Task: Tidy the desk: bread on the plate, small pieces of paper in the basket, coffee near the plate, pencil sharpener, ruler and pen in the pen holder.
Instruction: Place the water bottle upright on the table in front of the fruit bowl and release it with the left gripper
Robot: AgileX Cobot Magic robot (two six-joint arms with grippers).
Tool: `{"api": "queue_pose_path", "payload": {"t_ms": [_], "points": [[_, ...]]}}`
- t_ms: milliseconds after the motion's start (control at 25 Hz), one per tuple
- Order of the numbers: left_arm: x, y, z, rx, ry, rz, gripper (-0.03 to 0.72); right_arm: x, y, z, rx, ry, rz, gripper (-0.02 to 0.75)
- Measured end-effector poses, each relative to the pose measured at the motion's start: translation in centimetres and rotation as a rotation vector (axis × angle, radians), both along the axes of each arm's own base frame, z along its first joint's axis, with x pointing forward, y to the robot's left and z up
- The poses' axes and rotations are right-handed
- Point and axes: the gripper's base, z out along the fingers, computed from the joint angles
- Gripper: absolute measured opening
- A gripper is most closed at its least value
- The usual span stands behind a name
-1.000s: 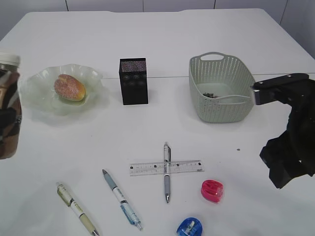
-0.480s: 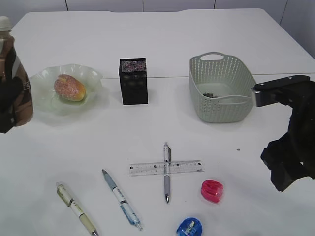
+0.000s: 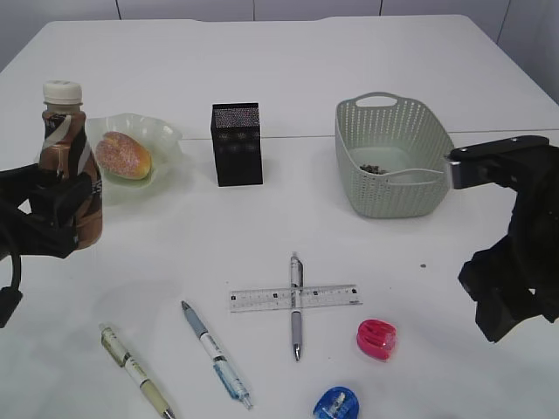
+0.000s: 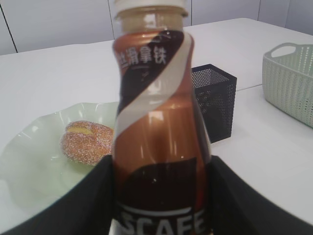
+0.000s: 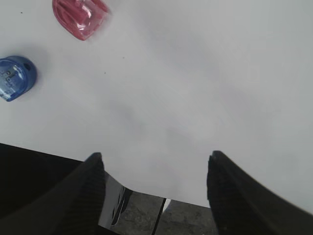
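My left gripper (image 3: 59,208) is shut on the brown coffee bottle (image 3: 68,157), upright just left of the plate (image 3: 168,138) that holds the bread (image 3: 122,155). The left wrist view shows the bottle (image 4: 156,112) between the black fingers (image 4: 83,196). A ruler (image 3: 336,295) lies under one pen (image 3: 296,325); two more pens (image 3: 216,353) (image 3: 135,371) lie to the left. Pink (image 3: 376,339) and blue (image 3: 337,403) pencil sharpeners sit at the front. The black pen holder (image 3: 237,144) stands in the middle. My right gripper (image 5: 154,161) is open over bare table.
The green basket (image 3: 393,188) at the right holds small dark paper bits (image 3: 376,168). The right arm (image 3: 515,262) hangs to the right of it. In the right wrist view the table's front edge (image 5: 161,196) lies right under the fingers.
The left gripper has carried the coffee bottle in from the left edge to beside the plate, and the bottle is still held above the table. The right arm has barely moved.
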Motion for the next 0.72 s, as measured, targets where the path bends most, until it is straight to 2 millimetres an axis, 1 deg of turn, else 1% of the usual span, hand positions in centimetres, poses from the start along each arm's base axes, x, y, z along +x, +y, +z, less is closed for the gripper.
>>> {"api": "queue_pose_path", "payload": {"t_ms": [280, 360, 560, 720], "points": [[0.0, -0.3, 0.0, -0.013, -0.002, -0.035, 0.395, 0.1, 0.1, 0.0, 0.006, -0.01, -0.008, 0.48], [0.3, -0.5, -0.1, -0.012, 0.0, -0.04, 0.395, 0.2, 0.1, 0.0, 0.01, -0.019, -0.011, 0.48], [2.6, -1.1, 0.2, -0.018, -0.033, -0.046, 0.395, 0.2, 0.1, 0.0, 0.012, -0.026, -0.011, 0.48], [4.8, -1.8, -0.5, -0.009, -0.035, -0.071, 0.395, 0.2, 0.1, 0.0, 0.012, -0.026, -0.011, 0.48]]}}
